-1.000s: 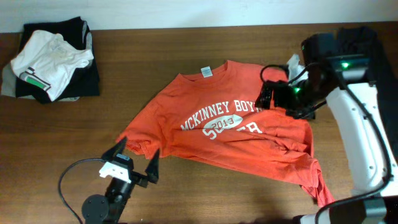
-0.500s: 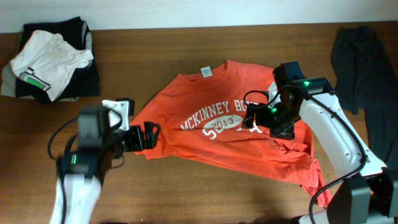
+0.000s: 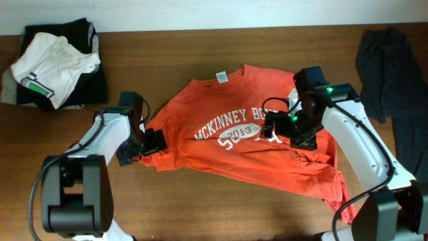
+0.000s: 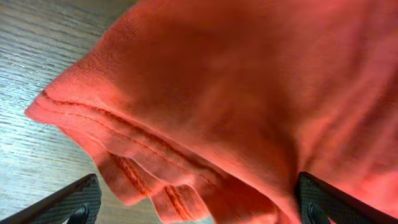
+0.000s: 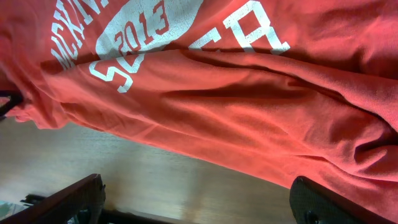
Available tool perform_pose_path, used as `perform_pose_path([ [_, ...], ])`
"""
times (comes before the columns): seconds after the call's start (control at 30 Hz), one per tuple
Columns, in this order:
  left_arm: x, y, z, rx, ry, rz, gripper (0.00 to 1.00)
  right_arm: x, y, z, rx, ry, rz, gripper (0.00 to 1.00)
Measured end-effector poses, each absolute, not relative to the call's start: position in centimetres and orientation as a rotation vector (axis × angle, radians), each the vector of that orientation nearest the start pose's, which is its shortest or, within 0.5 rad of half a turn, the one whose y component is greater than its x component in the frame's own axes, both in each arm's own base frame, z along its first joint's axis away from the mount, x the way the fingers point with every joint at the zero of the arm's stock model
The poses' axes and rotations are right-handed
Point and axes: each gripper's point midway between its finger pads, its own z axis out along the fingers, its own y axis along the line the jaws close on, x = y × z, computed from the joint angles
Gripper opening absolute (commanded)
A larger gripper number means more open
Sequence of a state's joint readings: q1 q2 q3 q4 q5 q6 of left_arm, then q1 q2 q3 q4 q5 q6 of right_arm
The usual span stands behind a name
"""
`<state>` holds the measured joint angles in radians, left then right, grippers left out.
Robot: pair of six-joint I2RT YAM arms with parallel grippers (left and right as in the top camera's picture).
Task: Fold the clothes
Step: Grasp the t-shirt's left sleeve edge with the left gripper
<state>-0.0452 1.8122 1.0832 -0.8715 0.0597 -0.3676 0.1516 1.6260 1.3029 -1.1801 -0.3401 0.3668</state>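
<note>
Red-orange T-shirt (image 3: 194,110), white lettering (image 3: 231,127)

Overhead top-down; wrist cameras close over T-shirt (image 3: 234,154)

A dark brown wooden table (image 3: 221,214) fills the view, grain running left to right. Along the table's far edge runs a pale strip (image 3: 200,13), evenly lit.

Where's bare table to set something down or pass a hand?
Free: table between the clothes stack and the red T-shirt; the front strip below its hem. Crowded: left gripper at the sleeve, right gripper over the lettering, dark garment at the right edge.
</note>
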Motion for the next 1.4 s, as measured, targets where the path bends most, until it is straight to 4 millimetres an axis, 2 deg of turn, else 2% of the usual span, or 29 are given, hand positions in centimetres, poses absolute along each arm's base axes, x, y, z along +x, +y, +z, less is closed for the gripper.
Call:
perform_pose_path([
  [0.13, 29.5, -2.1, -0.3, -0.542, 3.162, -0.046, 0.99, 28.9, 10.2, 12.1, 0.319, 3.105, 0.543, 0.99],
  [0.17, 29.5, -2.0, -0.3, -0.546, 3.162, -0.042, 0.85, 28.9, 10.2, 12.1, 0.320, 3.105, 0.543, 0.99],
  [0.2, 29.6, -2.0, -0.3, -0.548, 3.164, -0.034, 0.58, 28.9, 10.2, 12.1, 0.319, 3.105, 0.543, 0.99],
  [0.23, 29.7, -1.9, -0.4, -0.551, 3.160, -0.025, 0.38, 28.9, 10.2, 12.1, 0.320, 3.106, 0.542, 0.99],
  [0.27, 29.9, -1.8, -0.4, -0.555, 3.154, -0.025, 0.10, 28.8, 10.2, 12.1, 0.320, 3.108, 0.543, 0.99],
  [0.3, 30.2, -1.9, -0.4, -0.555, 3.144, -0.029, 0.01, 28.8, 10.2, 12.1, 0.321, 3.110, 0.542, 0.99],
  [0.53, 31.2, -2.2, -0.4, -0.565, 3.117, -0.090, 0.00, 28.5, 10.2, 12.0, 0.320, 3.122, 0.538, 0.99],
  [0.57, 32.6, -1.1, -0.4, -0.616, 3.055, -0.127, 0.01, 28.3, 10.4, 12.0, 0.310, 3.128, 0.534, 0.98],
  [0.67, 34.1, 3.2, -0.3, -0.849, 2.932, -0.248, 0.01, 27.8, 11.5, 12.0, 0.247, 3.142, 0.532, 0.99],
  [0.73, 33.4, 8.4, -0.3, -1.088, 2.831, -0.275, 0.00, 28.0, 12.9, 12.0, 0.160, 3.124, 0.521, 0.99],
  [0.77, 32.9, 10.2, -0.3, -1.167, 2.796, -0.271, 0.01, 28.2, 13.4, 11.8, 0.125, 3.108, 0.512, 0.99],
  [0.8, 31.8, 12.6, -0.3, -1.284, 2.747, -0.280, 0.00, 28.6, 14.1, 11.3, 0.081, 3.083, 0.506, 0.99],
  [0.83, 30.9, 14.3, -0.3, -1.363, 2.707, -0.283, 0.01, 28.8, 14.4, 10.8, 0.059, 3.067, 0.502, 1.00],
  [0.9, 29.9, 15.7, -0.3, -1.449, 2.666, -0.309, 0.01, 29.8, 14.7, 9.9, 0.049, 3.025, 0.491, 0.98],
  [0.97, 29.7, 15.9, -0.3, -1.473, 2.651, -0.344, 0.01, 31.2, 14.3, 8.8, 0.089, 3.007, 0.429, 0.97],
  [1.0, 29.8, 15.6, -0.3, -1.474, 2.651, -0.367, 0.01, 32.3, 14.0, 7.4, 0.111, 3.002, 0.379, 0.95],
  [1.1, 30.1, 14.8, -0.3, -1.451, 2.669, -0.385, 0.01, 34.3, 13.9, 4.8, 0.136, 2.982, 0.334, 0.91],
  [1.17, 30.3, 14.3, -0.3, -1.428, 2.684, -0.389, 0.01, 35.7, 13.5, 3.7, 0.160, 2.953, 0.325, 0.90],
  [1.27, 30.8, 13.2, -0.3, -1.384, 2.711, -0.395, 0.01, 37.6, 10.9, 3.3, 0.258, 2.905, 0.293, 0.89],
  [1.37, 31.3, 12.2, -0.3, -1.338, 2.737, -0.397, 0.01, 39.9, 7.2, 3.6, 0.388, 2.837, 0.259, 0.83],
  [1.4, 31.5, 11.8, -0.3, -1.322, 2.744, -0.398, 0.01, 40.1, 6.6, 3.4, 0.407, 2.835, 0.248, 0.83],
])
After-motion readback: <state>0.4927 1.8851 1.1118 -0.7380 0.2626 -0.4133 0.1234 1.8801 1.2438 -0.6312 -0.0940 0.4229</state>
